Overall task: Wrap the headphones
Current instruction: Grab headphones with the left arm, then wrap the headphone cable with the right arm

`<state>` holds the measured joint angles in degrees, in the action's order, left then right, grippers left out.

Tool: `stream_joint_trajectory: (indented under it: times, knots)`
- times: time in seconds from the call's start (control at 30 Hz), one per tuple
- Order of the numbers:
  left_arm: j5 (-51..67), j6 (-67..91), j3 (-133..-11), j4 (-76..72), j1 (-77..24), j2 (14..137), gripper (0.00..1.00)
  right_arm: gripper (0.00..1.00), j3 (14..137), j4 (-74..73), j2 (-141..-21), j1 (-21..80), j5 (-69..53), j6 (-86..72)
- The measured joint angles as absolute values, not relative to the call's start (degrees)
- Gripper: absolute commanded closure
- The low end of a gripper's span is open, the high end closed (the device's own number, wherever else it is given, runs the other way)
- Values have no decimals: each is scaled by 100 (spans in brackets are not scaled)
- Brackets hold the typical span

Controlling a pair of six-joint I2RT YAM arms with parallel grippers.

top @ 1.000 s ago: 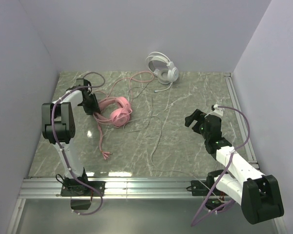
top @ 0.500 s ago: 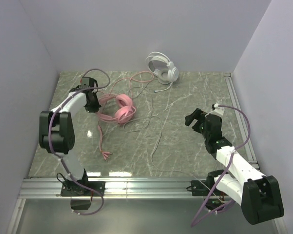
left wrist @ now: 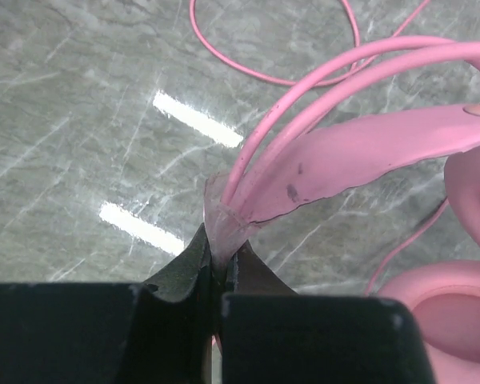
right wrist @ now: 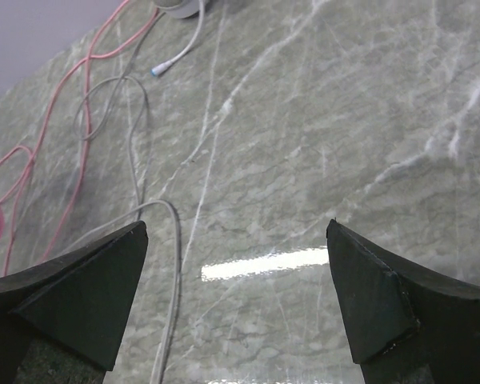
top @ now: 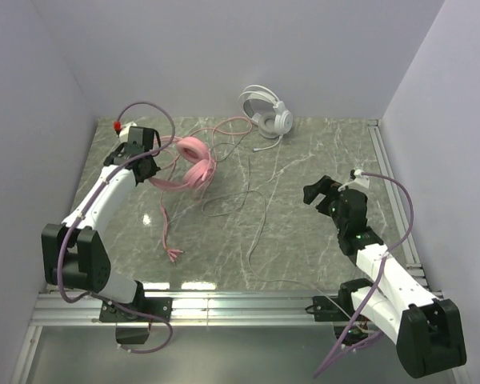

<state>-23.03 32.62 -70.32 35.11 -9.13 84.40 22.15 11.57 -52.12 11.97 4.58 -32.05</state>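
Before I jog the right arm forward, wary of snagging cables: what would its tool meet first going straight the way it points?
Probably bare table: the open right tool tilts down at marble. The white cable lies just left of that line; depth is unclear.

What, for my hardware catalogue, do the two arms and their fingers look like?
Both the left arm and right arm have white links, bulky black joints and a mauve cable looping alongside. The fingers are black, tapering wedges. A small red tip sits by the left wrist.
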Motion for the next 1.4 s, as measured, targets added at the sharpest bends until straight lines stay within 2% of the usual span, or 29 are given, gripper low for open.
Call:
stream_joint_trajectory:
  times: [0.23, 0.4, 0.73, 0.97, 1.07, 1.4]
  knots:
    - [-2027, 3144, -6532, 3299, -965, 7959, 100, 0, 2073, 1599, -5186, 1197, -45, -3144]
    - [-1782, 3140, -6226, 3105, -998, 7153, 100, 0, 2008, 1944, -5194, 1422, -419, -3063]
    - [-611, 3411, -6827, 3673, -1009, 6567, 100, 0, 1393, 3607, -4915, 3546, -495, -2196]
    - [80, 3411, -6882, 4226, -1011, 5848, 100, 0, 1669, 3568, -4530, 4014, -154, -1883]
    - [285, 3420, -7054, 4460, -1011, 5502, 100, 0, 1817, 3719, -4587, 4287, -414, -1511]
    - [950, 3610, -8055, 4866, -1011, 5135, 100, 0, 2403, 4023, -5776, 5354, -633, -250]
